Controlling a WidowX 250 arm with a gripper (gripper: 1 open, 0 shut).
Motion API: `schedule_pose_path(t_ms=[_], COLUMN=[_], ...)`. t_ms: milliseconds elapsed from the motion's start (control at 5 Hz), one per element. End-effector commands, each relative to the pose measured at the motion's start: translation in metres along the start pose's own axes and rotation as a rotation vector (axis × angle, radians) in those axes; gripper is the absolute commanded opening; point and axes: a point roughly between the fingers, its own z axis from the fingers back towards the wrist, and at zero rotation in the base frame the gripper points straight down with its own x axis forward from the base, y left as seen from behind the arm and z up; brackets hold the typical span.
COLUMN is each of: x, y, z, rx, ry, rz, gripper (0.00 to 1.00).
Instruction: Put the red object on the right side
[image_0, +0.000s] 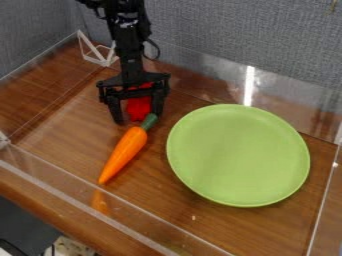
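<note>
A clear plastic wall (80, 205) runs along the front edge, closest to us. Behind it is a brown wooden table (54, 130).

On the table lies an orange carrot (124, 153). It points down and to the left, and its green tip (147, 122) points up toward the back.

To the right of the carrot sits a big round light-green plate (238, 153). The plate is flat, and the carrot lies just beside its left edge without touching it.

A bit farther back, right above the carrot's green tip, is the red object (136, 106). It rests on the table, left of the plate and apart from it. Only part of it shows, because the robot's black pincer is around it.

The gripper (132, 110) points straight down. Its two fingers are spread wide apart, one on each side of the red object. I cannot tell if the fingers touch it.

The black arm (127, 40) goes up from the pincer to the top of the picture. A white triangular frame sits by the grey back wall (34, 35) on the left.
</note>
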Motion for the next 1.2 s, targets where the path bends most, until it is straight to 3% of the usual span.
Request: schedule_pose_path(t_ms=[0,400,800,1000], x=[0.013,0.021,0.022,0.023], y=[-0.004,0.011,-0.012,-0.022], z=[0.016,0.04,0.055,0.054], rx=[-0.029,-0.045,-0.055,-0.054], ry=[-0.071,-0.102,-0.116,-0.109], rz=[-0.008,-0.083,-0.225,-0.282], gripper=[1.0,1.0,1.0,1.0])
